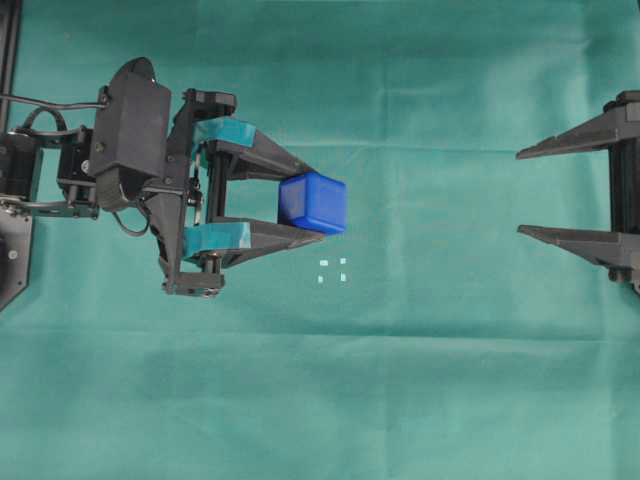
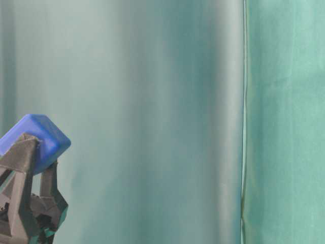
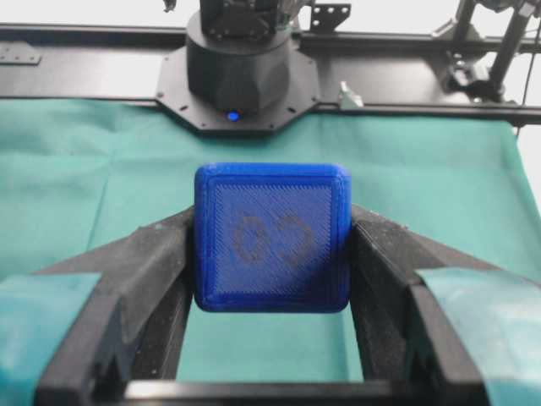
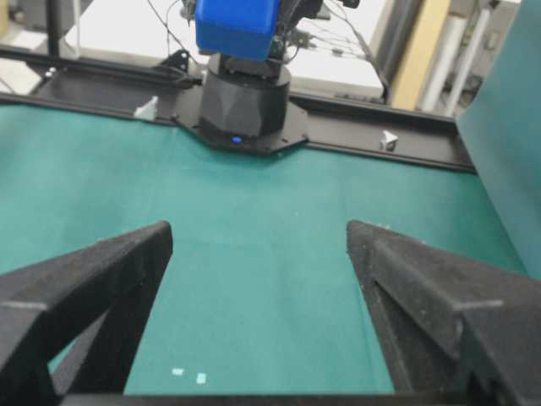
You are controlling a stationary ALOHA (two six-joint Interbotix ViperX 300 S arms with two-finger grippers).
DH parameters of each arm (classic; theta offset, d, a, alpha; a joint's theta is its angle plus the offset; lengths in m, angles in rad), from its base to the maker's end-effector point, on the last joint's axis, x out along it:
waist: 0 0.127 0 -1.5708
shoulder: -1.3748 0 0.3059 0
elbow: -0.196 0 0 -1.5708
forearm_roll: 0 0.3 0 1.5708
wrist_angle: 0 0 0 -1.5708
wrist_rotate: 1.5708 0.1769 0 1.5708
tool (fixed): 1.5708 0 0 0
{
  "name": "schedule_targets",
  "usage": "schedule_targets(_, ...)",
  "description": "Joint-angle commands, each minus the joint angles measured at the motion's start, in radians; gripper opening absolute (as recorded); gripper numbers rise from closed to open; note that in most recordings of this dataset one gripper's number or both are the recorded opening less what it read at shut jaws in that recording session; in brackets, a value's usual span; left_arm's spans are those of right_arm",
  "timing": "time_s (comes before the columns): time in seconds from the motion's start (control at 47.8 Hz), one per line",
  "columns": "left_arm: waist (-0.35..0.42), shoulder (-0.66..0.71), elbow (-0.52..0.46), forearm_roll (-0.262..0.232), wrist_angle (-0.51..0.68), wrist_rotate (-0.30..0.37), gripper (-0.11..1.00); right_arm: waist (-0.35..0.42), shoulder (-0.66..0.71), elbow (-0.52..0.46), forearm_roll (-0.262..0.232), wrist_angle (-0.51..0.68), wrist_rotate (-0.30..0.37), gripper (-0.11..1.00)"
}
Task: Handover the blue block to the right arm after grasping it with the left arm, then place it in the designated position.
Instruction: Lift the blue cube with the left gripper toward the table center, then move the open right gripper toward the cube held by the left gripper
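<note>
- Wide green cloth [image 1: 430,380] lies bare between the arms.
- Left gripper [image 1: 312,203] clamps the blue block [image 1: 313,202] above the white marks [image 1: 333,270].
- Right gripper [image 1: 520,192] gapes wide, holding nothing.

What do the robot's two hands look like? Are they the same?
Not quite. The left hand has two long, pointed black fingers wrapped with teal tape, on a chunky black arm with thin black cables looping beside it. The right hand has the same long, pointed fingers, but all black with no tape. Up close, both pairs look rough and grainy.
</note>
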Motion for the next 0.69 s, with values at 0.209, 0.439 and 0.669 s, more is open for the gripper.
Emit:
schedule_targets(0.209,-0.003,-0.018,-0.012,-0.003,-0.008,-0.002,0.46,-0.002,0.008,-0.038,-0.083,-0.008,-0.063,0.95)
schedule_targets(0.439,-0.003,-0.018,-0.012,-0.003,-0.008,-0.002,0.46,-0.002,0.012,-0.071,-0.189,-0.006,-0.196,0.94)
schedule_targets(0.669,-0.003,-0.017,-0.012,-0.003,-0.008,-0.002,0.47,-0.002,0.021,-0.087,-0.351,-0.031,-0.388,0.94)
